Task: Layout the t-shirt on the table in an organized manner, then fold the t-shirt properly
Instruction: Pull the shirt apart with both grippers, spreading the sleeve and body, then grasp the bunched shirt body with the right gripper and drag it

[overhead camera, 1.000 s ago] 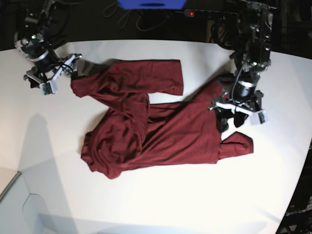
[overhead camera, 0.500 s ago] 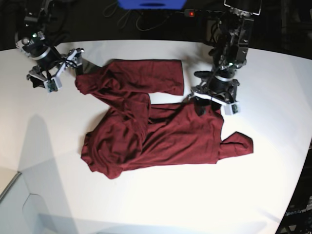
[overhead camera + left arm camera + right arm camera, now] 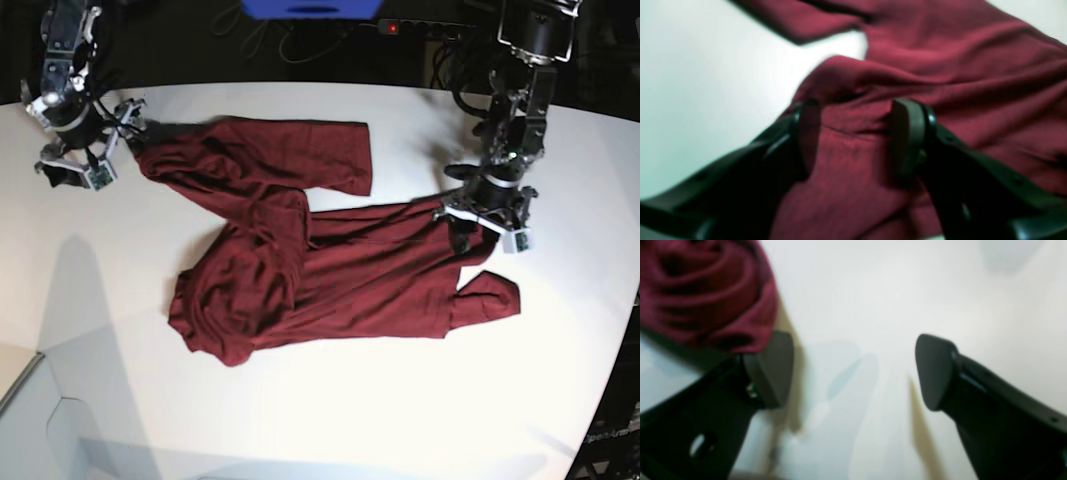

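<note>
The maroon t-shirt (image 3: 340,270) lies crumpled on the white table (image 3: 400,400), one long part stretching to the upper left. My left gripper (image 3: 483,225) sits on the shirt's upper right corner. In the left wrist view the left gripper (image 3: 857,106) has a bunch of the shirt (image 3: 957,66) filling the gap between its half-closed jaws. My right gripper (image 3: 118,140) is at the shirt's far upper left end. In the right wrist view the right gripper (image 3: 855,340) stands wide open over bare table (image 3: 890,290), with the cloth end (image 3: 700,290) resting against its left finger (image 3: 773,370).
A blue object (image 3: 310,8) and a power strip with a red light (image 3: 392,28) lie beyond the table's back edge. The table's curved edge runs down the right side (image 3: 625,330). A seam with a lower panel (image 3: 30,400) is at the lower left.
The left gripper swung up-left, then back right, and the shirt's upper right corner followed and drew out rightward. The right gripper shifted up and left, with the cloth end following.
</note>
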`<state>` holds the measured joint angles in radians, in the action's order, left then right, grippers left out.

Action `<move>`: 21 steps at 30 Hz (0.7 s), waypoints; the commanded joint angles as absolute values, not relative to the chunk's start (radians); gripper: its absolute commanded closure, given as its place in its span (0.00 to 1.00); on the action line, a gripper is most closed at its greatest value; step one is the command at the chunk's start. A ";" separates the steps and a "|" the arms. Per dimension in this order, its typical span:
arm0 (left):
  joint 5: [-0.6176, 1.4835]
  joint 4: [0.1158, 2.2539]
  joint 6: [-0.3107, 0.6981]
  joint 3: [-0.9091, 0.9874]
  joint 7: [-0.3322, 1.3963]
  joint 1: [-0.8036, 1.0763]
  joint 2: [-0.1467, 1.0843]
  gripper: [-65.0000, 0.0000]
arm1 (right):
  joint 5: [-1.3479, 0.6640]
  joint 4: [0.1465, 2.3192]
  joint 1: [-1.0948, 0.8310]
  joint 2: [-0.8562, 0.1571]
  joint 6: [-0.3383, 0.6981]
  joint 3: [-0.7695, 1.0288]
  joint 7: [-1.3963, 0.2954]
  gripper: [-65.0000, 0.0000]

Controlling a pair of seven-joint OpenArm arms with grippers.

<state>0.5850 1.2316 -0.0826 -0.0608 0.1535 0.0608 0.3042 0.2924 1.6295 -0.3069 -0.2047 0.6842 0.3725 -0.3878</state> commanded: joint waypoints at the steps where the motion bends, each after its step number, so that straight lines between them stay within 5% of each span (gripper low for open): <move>1: 0.596 1.210 -0.140 -0.047 0.265 0.088 0.323 0.48 | 0.364 1.601 -0.297 -0.213 0.691 0.384 -0.447 0.10; 13: 0.598 1.224 -0.139 0.102 0.266 0.139 0.323 0.48 | 0.374 1.572 -0.073 -0.151 0.693 0.631 -0.449 0.10; 21: 0.598 1.222 -0.139 0.097 0.266 0.139 0.323 0.48 | 0.372 1.672 -0.002 -0.001 0.698 0.487 -0.453 0.10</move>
<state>0.5804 1.2331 -0.1112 0.1020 0.1562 0.1219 0.3210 0.3813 1.6512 -0.0143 0.0120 0.6987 0.4812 -0.4717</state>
